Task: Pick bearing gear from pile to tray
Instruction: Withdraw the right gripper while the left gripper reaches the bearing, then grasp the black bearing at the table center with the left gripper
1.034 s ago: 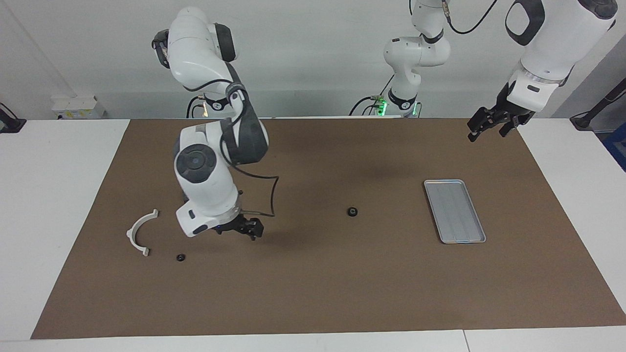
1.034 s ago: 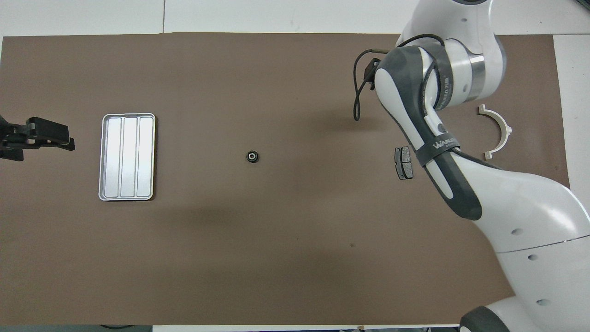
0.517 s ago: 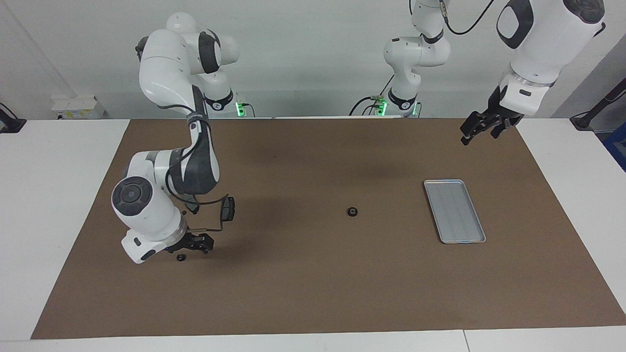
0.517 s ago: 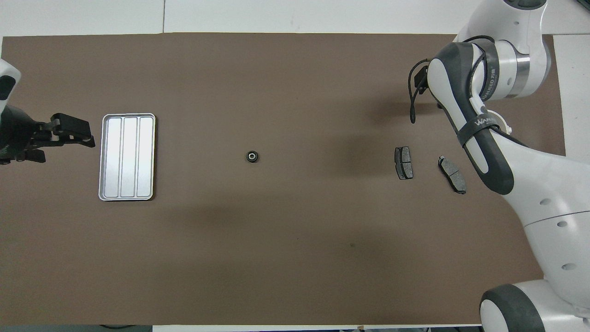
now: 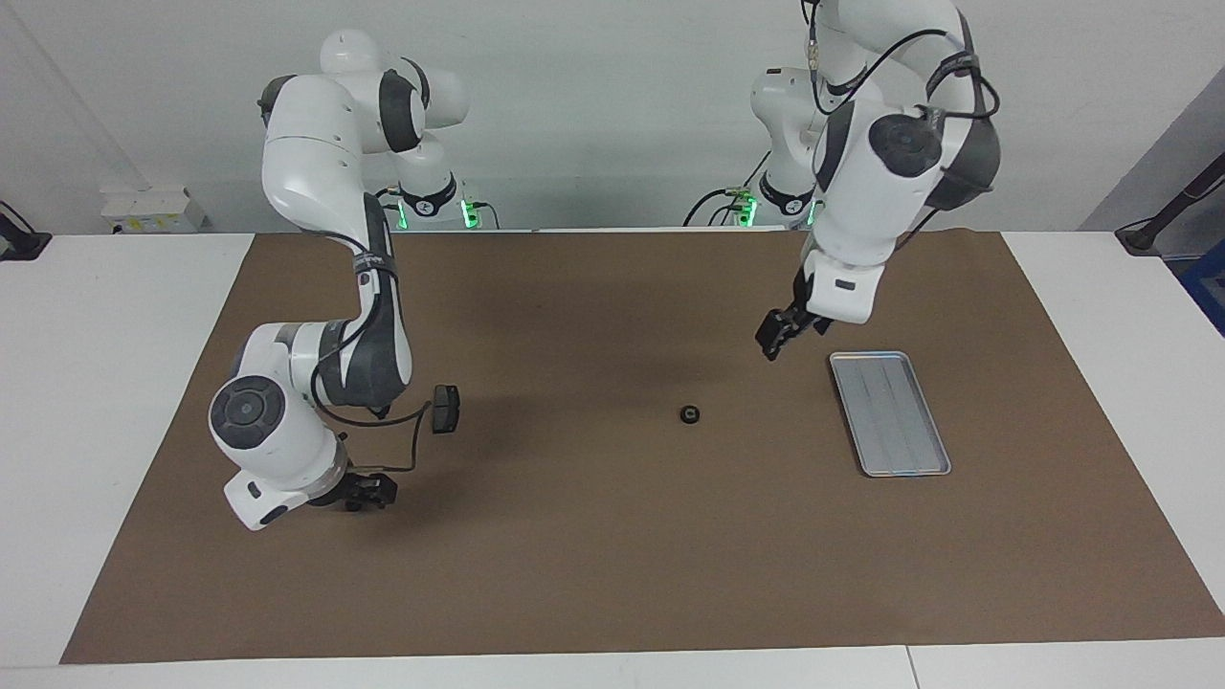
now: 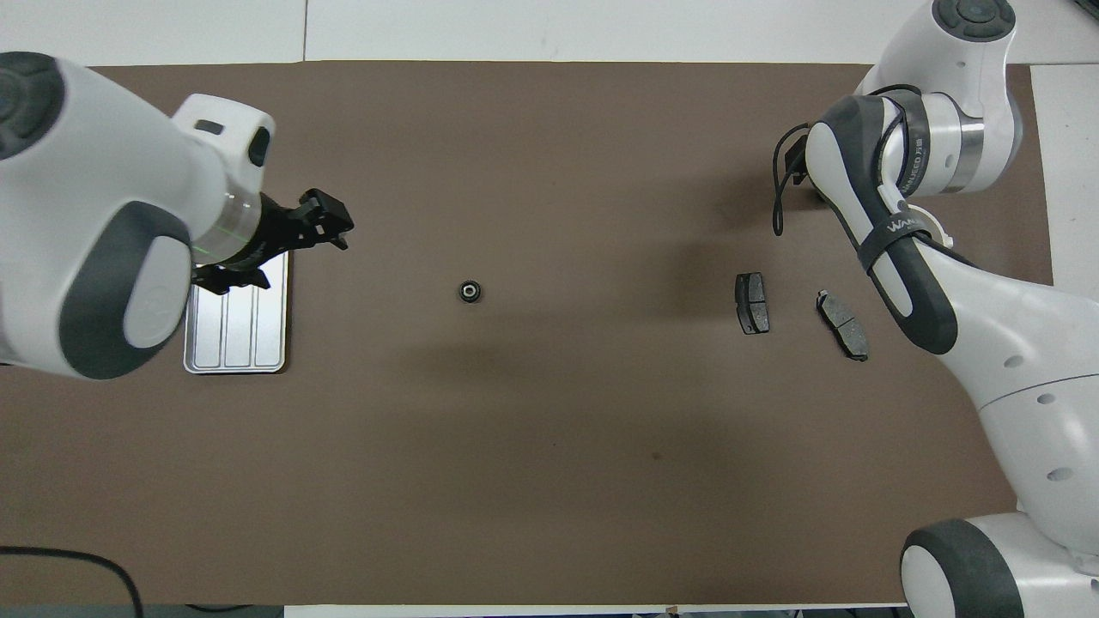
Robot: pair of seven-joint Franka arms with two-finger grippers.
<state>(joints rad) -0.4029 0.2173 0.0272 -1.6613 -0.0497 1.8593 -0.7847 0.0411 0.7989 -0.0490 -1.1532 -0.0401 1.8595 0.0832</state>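
The desk (image 5: 124, 383) is white and smooth, and nearly all of it lies under a matte brown mat (image 5: 612, 574) with a flat, felt-like look. My right arm, glossy white shells with dark grey joints, reaches out toward the edge of the desk farthest from me at its own end, and my right end effector (image 5: 368, 495) hangs low over the mat there, its black fingers spread wide with nothing between them. My left arm bends down over the middle of its end of the desk, and my left end effector (image 5: 777, 335) hangs in the air just beside the tray, also wide open and empty. The tray (image 5: 890, 413) is a shallow rectangle of silver-grey metal with rounded corners, a raised rim and faint lengthwise ridges, lying flat on the mat toward the left arm's end. Two dark grey brake pads (image 6: 753, 303) lie flat on the mat toward the right arm's end, near each other but not touching, each a small slab with a groove across its middle. The bearing gear (image 5: 689, 414), a tiny black ring with a paler hub, sits alone near the middle of the desk, well apart from the tray and from both end effectors.
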